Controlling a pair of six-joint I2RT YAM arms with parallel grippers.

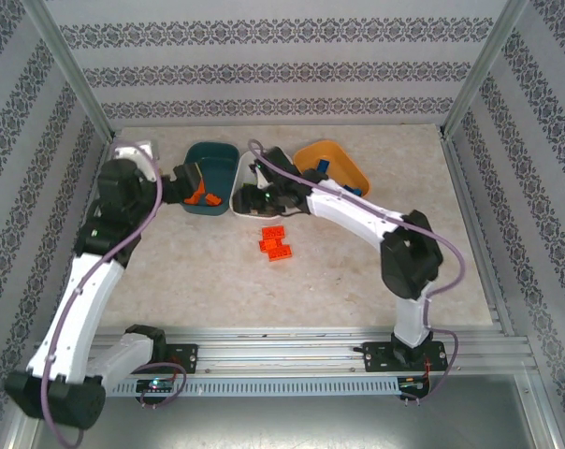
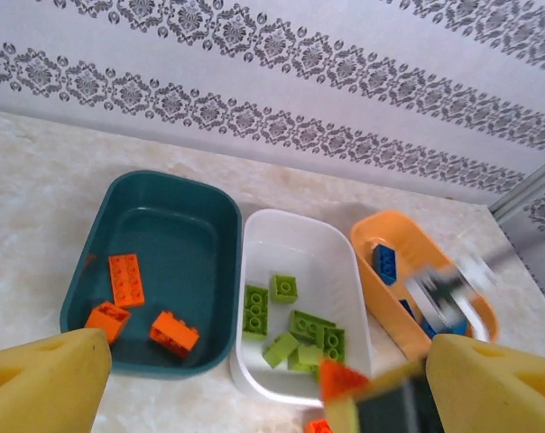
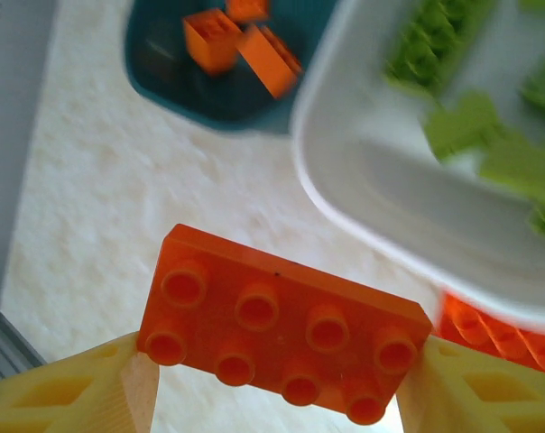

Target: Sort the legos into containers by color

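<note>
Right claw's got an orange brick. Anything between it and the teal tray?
Probably not. The left claw, open, hangs over the teal tray, on the side away from where the orange brick in the right claw would come in. Otherwise only the white tray rim lies alongside the path.

Left arm point(image 1: 72, 309) and right arm point(image 1: 350, 211): white links, black rounded joint housings, black bases bolted on the rail point(image 1: 292, 348). A lilac cable point(image 1: 150, 220) runs up each from the rail. Fingers point(image 3: 65, 397) yellow, blocky.
</note>
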